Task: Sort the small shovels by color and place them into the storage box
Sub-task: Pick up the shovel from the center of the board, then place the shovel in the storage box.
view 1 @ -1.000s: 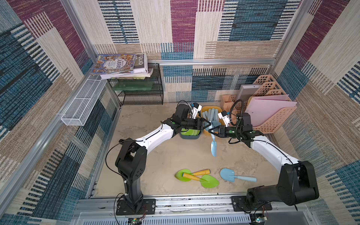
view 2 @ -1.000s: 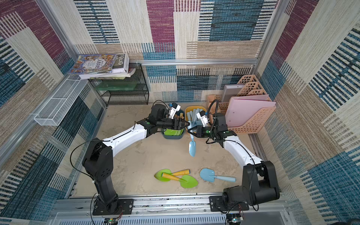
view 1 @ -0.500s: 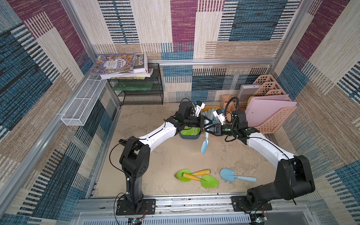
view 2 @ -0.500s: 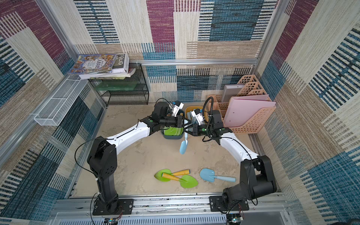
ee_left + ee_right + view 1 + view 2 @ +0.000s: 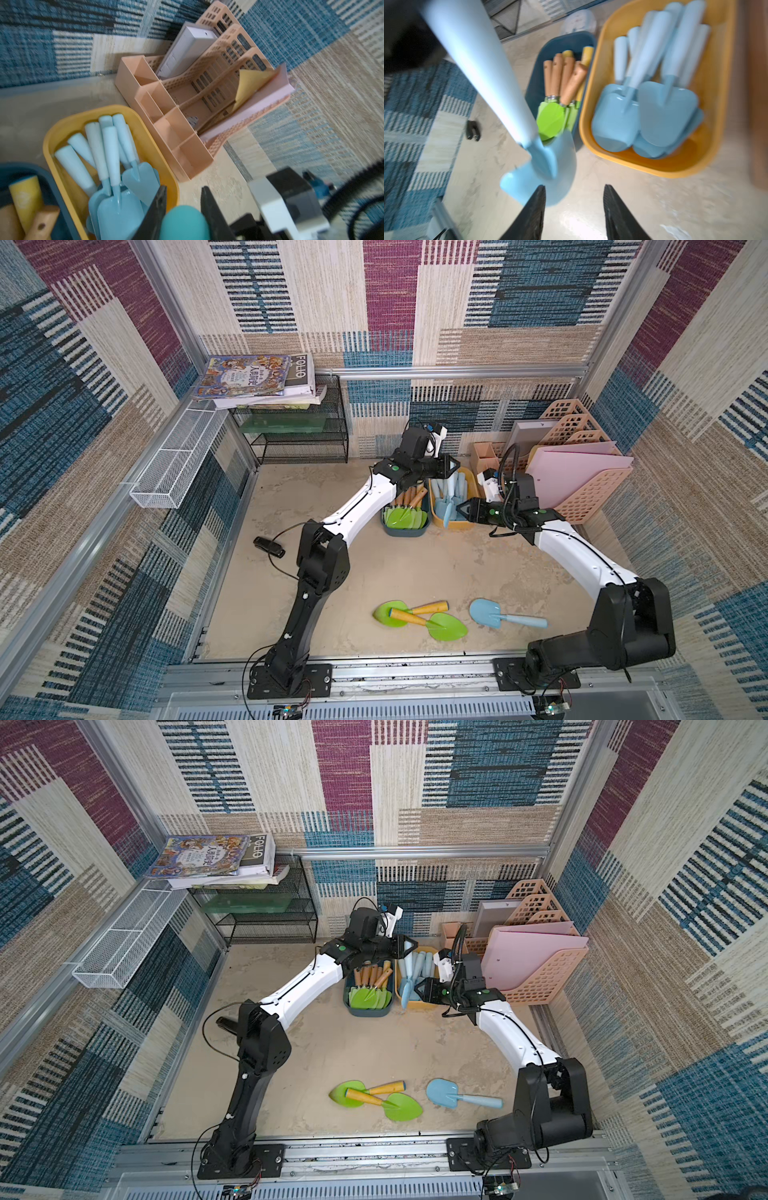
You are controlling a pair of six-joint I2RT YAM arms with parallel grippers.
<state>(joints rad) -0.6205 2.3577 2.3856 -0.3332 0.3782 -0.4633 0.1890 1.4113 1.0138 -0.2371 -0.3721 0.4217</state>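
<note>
Left gripper [image 5: 184, 192] clamps the blue shovel [image 5: 477, 72] by its handle end. In both top views its blade hangs just left of the right gripper [image 5: 459, 510] — jaws apart, empty.

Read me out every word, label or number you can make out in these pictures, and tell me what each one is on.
"FOLIO": on the dark book in the pile on the black wire rack.
Picture book on top of that pile: Chinese title characters, too small to read surely.
Yellow shovel handle in the dark blue box: a faint mark, too blurred to read.
Nothing else is readable.
</note>
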